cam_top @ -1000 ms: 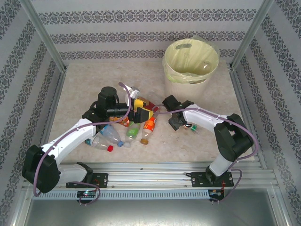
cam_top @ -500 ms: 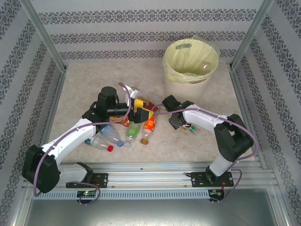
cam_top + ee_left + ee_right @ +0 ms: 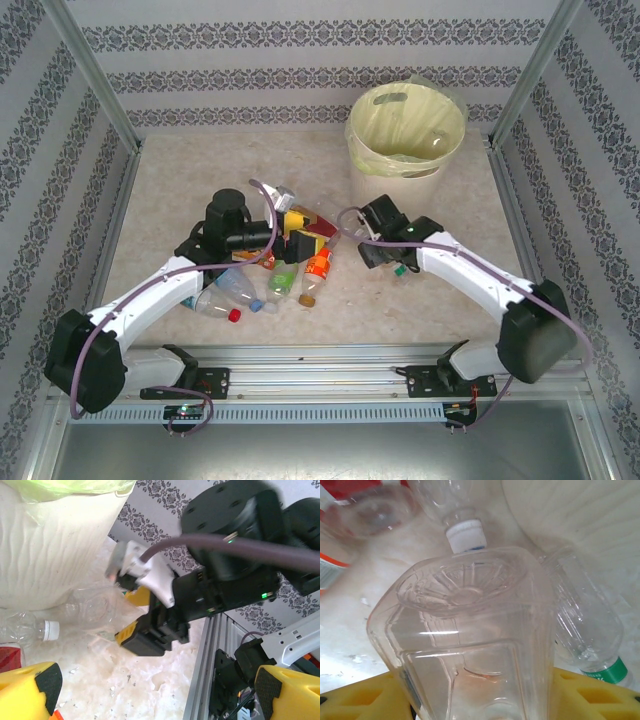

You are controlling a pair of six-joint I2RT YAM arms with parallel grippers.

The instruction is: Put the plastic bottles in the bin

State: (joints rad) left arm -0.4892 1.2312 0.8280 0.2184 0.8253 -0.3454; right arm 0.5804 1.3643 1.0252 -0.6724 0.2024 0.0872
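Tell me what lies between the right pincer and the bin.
Right wrist view: past the square clear bottle in the right pincer, a white-capped bottle and a green-labelled bottle lie before the bin.

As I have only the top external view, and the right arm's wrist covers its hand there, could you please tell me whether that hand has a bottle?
Observer: Yes. The right wrist view shows a clear bottle clamped between the right hand's yellow fingers.
Operator: Thank you. What lies just beyond it?
Observer: A white-capped bottle, its cap pointing back at the held one.
Operator: And is the left hand free?
Observer: Yes. In the left wrist view the left hand's yellow fingers stand wide apart, gripping nothing.
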